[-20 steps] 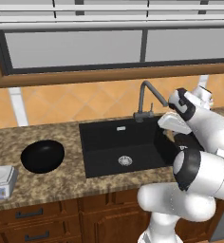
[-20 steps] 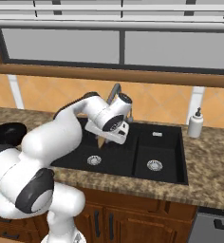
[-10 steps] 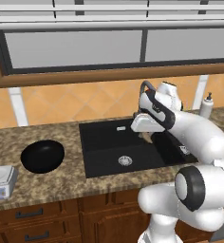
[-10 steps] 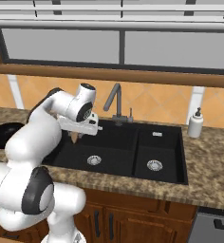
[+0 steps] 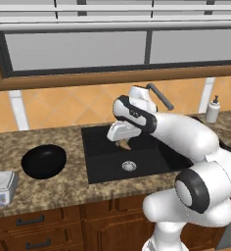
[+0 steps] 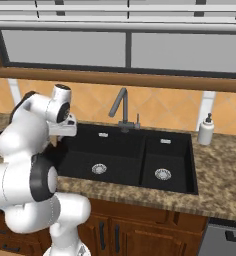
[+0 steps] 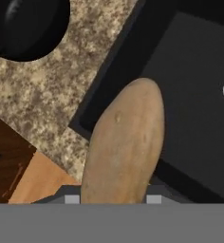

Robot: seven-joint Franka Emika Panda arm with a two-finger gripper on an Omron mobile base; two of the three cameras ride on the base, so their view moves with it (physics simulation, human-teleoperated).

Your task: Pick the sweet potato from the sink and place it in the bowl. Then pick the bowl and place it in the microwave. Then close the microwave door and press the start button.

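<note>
Left base view: The end effector (image 5: 121, 142) sits at centre frame, over the left part of the sink (image 5: 103, 164), with a tan object, the sweet potato (image 5: 123, 144), showing beneath it. The bowl (image 5: 43, 161) stands on the counter (image 5: 63, 188) at centre left, well apart from the end effector. A scale (image 5: 0, 186) occupies the lower left edge. A soap bottle (image 5: 213, 109) stands at the right, by the wall.

Right base view: The hand appears at centre left, at the left edge of the sink (image 6: 155, 150), partly masked by the arm's own links. The faucet (image 6: 121, 107) rises at centre frame. The soap bottle (image 6: 206, 130) is at centre right. Both basins look empty apart from their drains.

Hand view: The sweet potato (image 7: 126, 142) fills the middle, rising from between the finger tips at the bottom edge; the end effector is clenched on it. Beneath it runs the sink rim (image 7: 109, 85) with counter (image 7: 52, 95) to the left. The bowl (image 7: 28, 26) lies in the upper left corner.

Assessment: Step 1 is in hand, at the carry stage, with the sweet potato lifted clear of the sink. The next move calls for travel toward the bowl, centring above its opening, lowering, then release. The 3 later steps appear not yet begun.
</note>
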